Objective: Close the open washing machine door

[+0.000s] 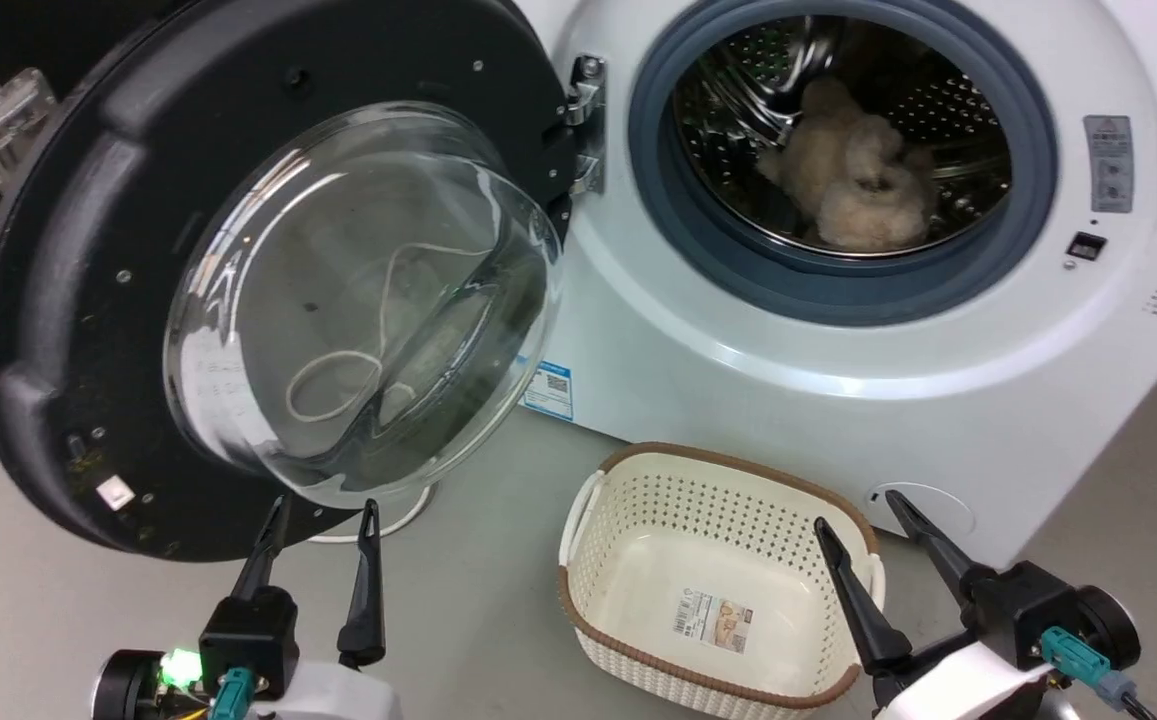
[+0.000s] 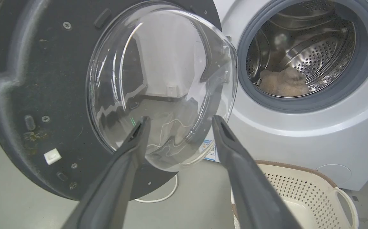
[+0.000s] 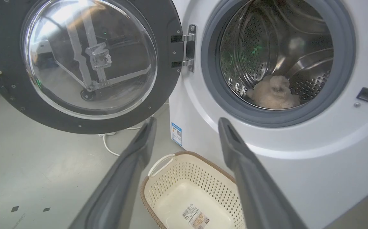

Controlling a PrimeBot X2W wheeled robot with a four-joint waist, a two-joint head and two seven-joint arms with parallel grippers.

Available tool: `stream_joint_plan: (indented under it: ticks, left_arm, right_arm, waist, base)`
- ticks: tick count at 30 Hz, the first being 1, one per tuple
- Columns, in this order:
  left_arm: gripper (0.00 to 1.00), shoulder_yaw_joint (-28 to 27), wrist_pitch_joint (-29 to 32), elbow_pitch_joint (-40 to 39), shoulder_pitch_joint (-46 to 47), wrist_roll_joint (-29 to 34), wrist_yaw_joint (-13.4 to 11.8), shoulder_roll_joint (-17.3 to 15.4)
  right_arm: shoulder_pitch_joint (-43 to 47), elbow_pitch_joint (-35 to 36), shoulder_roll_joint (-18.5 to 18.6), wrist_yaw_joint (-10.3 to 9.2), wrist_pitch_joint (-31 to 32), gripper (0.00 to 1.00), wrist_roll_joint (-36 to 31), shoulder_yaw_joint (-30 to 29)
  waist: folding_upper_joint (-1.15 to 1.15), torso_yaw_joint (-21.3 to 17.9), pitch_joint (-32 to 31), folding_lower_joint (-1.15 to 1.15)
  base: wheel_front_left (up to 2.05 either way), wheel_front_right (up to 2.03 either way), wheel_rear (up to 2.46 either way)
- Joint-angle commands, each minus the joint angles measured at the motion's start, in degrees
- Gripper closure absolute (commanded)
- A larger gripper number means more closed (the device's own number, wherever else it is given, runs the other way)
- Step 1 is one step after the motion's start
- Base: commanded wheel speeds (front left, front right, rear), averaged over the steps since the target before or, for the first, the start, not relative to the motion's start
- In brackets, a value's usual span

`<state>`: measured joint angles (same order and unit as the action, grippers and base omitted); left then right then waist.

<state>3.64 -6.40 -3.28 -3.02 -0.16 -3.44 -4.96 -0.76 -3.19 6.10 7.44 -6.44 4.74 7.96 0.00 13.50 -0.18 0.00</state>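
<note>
The washing machine door (image 1: 58, 330) hangs wide open from its hinge (image 1: 586, 120) on the left of the drum opening. Its inner face and bulging glass bowl (image 1: 358, 300) are turned toward us. The washing machine (image 1: 738, 370) stands on the floor (image 1: 498, 580) straight ahead, with a pale fluffy item (image 1: 853, 170) lying deep in the drum, apparently well back from the grey seal (image 1: 653, 200).

Both pairs of jaws are released and hold nothing. The left fingers (image 1: 368, 580) rise just below the lower edge of the glass in the head view. The right fingers (image 1: 853, 600) stand over the cream basket (image 1: 738, 462), which sits on the floor close in front of the machine.

We judge the left arm best placed for this step. The face we need to push is turned away from us, so we should reach round the free edge at the far left and press on the black rim there, not on the glass. That edge is farthest from the hinge, so a light push turns the door most easily. We should follow the door's arc instead of driving straight, then finish with a firm press near the latch side until it catches.

We cannot tell whether the door's lower edge clears the basket rim, so we should watch that. We should also keep the right arm out of the door's swing.
</note>
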Motion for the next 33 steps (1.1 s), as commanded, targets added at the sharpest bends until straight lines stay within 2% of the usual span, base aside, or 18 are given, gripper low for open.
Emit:
stream_joint_plan:
  ticks: [1, 33]
  left_arm:
    - [0.00, 0.3, -0.6, -0.3, -0.9, 0.1, -0.3, -0.4]
    - [0.00, 2.6, -4.6, -0.3, -3.0, -0.7, -2.3, -1.5]
  right_arm:
    - [-1.1, -0.2, 0.5, 0.02, -0.5, 0.00, 0.7, 0.4]
    - [-1.0, -2.1, 2.9, 0.03, -4.6, 0.00, 4.0, 5.1]
  waist:
    - [0.00, 0.3, 0.0, 0.00]
    - [0.00, 8.5, 0.0, 0.00]
  base:
    - [0.00, 0.00, 0.00]
    - [0.00, 0.00, 0.00]
